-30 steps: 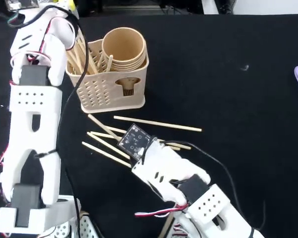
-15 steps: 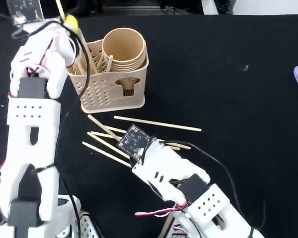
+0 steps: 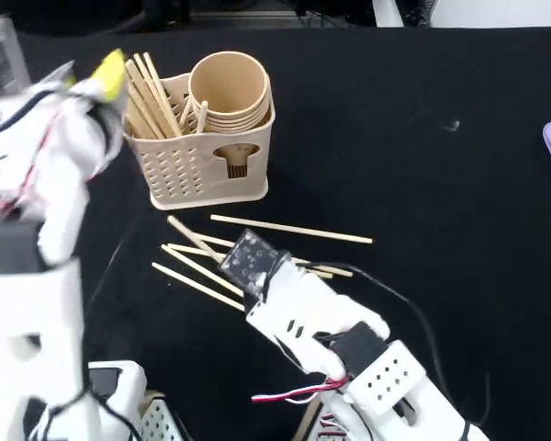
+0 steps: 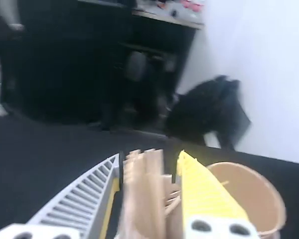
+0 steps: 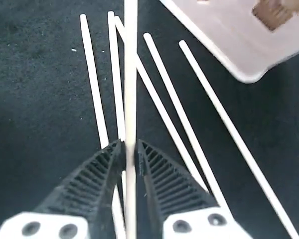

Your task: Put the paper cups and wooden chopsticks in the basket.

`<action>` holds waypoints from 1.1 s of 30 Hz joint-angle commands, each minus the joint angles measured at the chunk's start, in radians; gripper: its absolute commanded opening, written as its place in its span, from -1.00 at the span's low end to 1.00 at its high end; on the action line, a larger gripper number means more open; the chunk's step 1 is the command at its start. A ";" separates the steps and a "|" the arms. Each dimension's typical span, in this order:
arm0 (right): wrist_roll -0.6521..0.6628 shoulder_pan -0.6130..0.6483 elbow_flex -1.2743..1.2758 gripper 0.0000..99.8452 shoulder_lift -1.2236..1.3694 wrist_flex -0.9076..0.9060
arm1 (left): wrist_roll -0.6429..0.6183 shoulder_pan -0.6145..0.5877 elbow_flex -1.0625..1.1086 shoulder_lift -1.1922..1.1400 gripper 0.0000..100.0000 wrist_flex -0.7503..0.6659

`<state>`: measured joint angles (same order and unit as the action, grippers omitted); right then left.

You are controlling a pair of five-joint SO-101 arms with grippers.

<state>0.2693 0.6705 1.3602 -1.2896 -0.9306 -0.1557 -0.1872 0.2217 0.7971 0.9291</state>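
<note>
left arm: It has swung sideways away from the basket [image 3: 202,170] over the last second, from right above the rim to off beside it.
left tool [image 4: 148,159]: The grey and yellow fingers stand apart. In the left wrist view the tops of the bundled chopsticks [image 3: 147,92] show between them, apparently already let go.
bundle: It leans in the basket's end compartment, beside the stacked paper cups [image 3: 230,87], which sit in the next compartment.
right arm: It has barely shifted and is low over the loose chopsticks [image 3: 289,230].
right tool [image 5: 129,144]: The tool is closed on a single chopstick [image 5: 130,74], which runs straight out between the black jaws and crosses above the others.
loose chopsticks: Several lie scattered on the black bench [image 3: 422,184] in front of the basket, just as they lay a second ago.
meaning: One delivery looks finished and the cups are already in. What remains is the bench pile, which the right tool looks set to start on with the stick it holds.
</note>
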 commanded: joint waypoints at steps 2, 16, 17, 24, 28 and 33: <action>-0.054 -0.012 -0.275 -0.98 -0.035 -0.133 | 0.008 -0.220 0.166 0.163 -0.63 0.132; -0.252 -0.012 -0.503 -0.98 -0.015 0.525 | 0.005 -0.364 1.198 0.566 -0.63 -0.219; -0.252 -0.012 -0.483 -0.98 0.001 0.608 | 0.005 -0.351 1.234 0.598 -0.63 -0.232; -0.253 0.002 -0.509 -0.98 0.260 0.907 | 0.008 -0.237 1.415 0.830 -0.63 -0.239; -0.253 0.035 -0.639 -0.98 0.453 0.928 | 0.008 -0.196 1.481 0.948 -0.63 -0.256; -0.252 0.023 -0.825 -0.98 0.693 0.928 | 0.009 -0.196 1.478 0.991 -0.63 -0.195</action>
<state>0.0253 0.6905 0.6713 -0.7081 -0.0299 -0.1527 -0.3959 1.6794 1.7622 0.7250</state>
